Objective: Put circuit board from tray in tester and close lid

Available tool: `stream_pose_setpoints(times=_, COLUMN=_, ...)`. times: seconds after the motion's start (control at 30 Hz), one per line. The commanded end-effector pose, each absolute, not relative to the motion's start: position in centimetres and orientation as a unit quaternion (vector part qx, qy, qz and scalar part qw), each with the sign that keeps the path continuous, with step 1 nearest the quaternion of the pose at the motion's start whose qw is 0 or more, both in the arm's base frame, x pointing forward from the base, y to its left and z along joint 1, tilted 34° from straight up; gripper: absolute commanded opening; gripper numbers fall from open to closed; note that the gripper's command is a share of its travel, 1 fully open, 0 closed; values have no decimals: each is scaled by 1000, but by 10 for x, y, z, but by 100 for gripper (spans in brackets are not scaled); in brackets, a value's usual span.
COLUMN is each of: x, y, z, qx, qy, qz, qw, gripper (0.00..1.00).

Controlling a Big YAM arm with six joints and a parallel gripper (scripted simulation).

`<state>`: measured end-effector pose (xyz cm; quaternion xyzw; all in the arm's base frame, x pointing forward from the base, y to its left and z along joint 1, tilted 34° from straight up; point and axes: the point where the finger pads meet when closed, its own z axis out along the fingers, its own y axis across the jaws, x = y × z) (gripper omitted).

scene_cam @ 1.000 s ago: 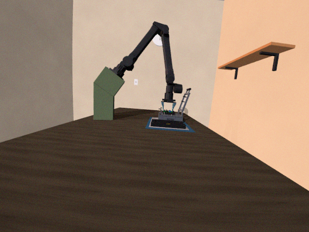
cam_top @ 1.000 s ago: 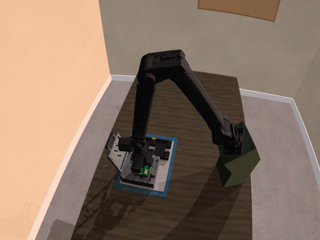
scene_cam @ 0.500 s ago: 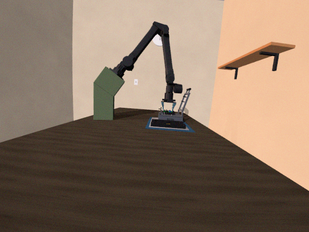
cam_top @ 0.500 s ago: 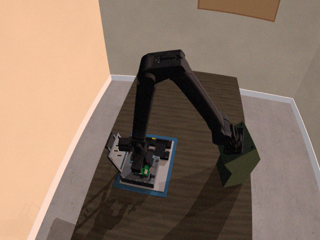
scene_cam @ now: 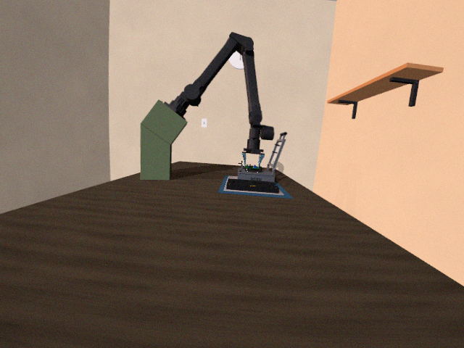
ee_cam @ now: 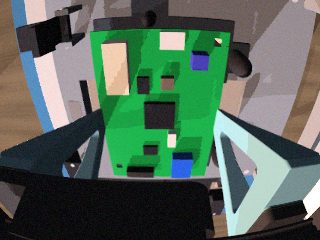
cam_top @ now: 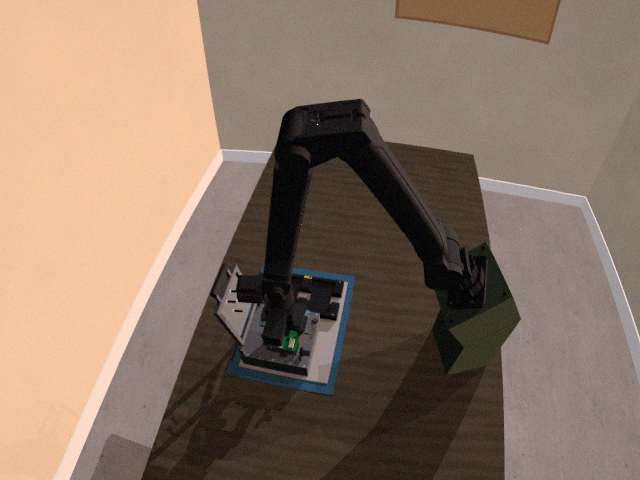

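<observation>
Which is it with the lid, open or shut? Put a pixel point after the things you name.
Open: the lid (cam_top: 231, 311) (scene_cam: 276, 152) stands tilted up at the tester's (cam_top: 279, 365) (scene_cam: 256, 175) edge, and the board (cam_top: 291, 341) (ee_cam: 160, 95) lies uncovered.

Arm (cam_top: 289, 217) (scene_cam: 251, 82): elbow bent high, forearm descending steeply toward tester (cam_top: 273, 362) (scene_cam: 245, 175) (ee_cam: 272, 90). Wrist (cam_top: 278, 294) (scene_cam: 254, 130): above tester. Gripper (cam_top: 285, 334) (scene_cam: 252, 166) (ee_cam: 159, 117): pointing down over tester, fingers (scene_cam: 261, 159) well apart, closed on load, tips low over tester.
</observation>
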<state>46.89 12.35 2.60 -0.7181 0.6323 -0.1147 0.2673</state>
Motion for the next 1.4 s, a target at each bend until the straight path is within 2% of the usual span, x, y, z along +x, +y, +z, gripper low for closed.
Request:
stream_pose_setpoints(times=0.0, x=478, y=131, z=27, qx=-717, qy=630, qz=-117, qw=274, gripper=72)
stream_pose_setpoints(times=1.37, x=474, y=131, z=23, qx=-718, qy=631, qz=-114, qw=270, gripper=72)
